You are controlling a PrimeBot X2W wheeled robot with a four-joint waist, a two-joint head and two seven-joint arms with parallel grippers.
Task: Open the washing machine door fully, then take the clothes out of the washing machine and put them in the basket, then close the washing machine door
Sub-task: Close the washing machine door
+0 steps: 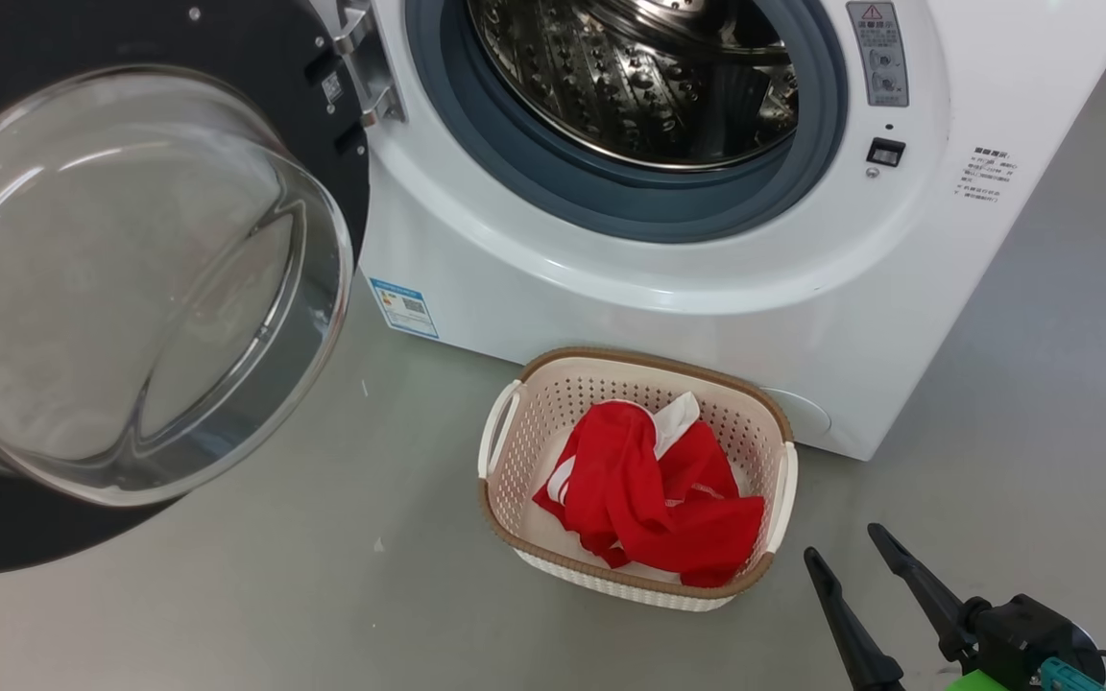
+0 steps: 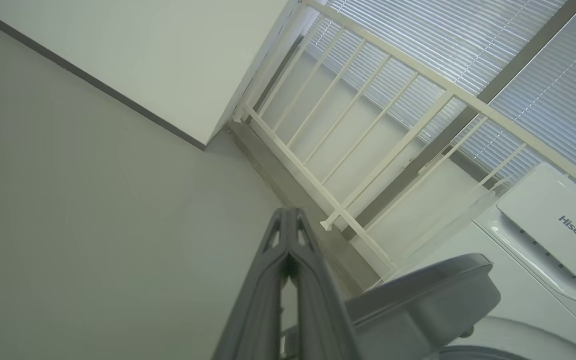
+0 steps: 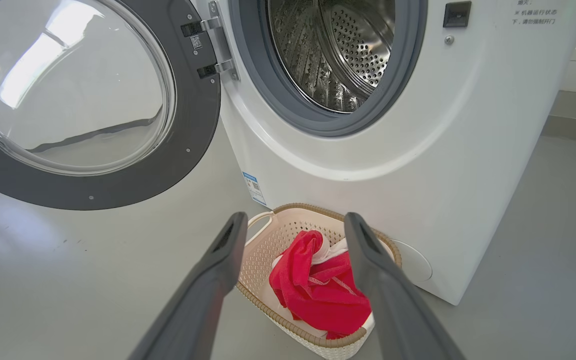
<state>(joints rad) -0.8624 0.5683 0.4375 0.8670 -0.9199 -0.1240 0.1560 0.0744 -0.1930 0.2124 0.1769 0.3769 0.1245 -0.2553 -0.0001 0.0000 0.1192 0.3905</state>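
The white washing machine [image 1: 707,288] [image 3: 418,165] stands with its steel drum bare. Its door [image 1: 131,278] [image 3: 83,95], black-rimmed with a bulging glass bowl, hangs swung wide to the left. On the floor in front sits the cream basket [image 1: 553,403] [image 3: 268,245] holding the red clothes [image 1: 649,499] [image 3: 318,290] with white trim. My right gripper [image 1: 841,542] [image 3: 295,222] is open, empty, low and to the right of the basket. My left gripper [image 2: 288,215] is shut on nothing, pointing at a wall corner and railing.
Grey floor [image 1: 323,595] spreads around the basket and machine. In the left wrist view a white railing [image 2: 368,125] runs before window blinds, a white Hisense appliance top [image 2: 558,230] lies at the right, and the open washer door [image 2: 418,300] sits low.
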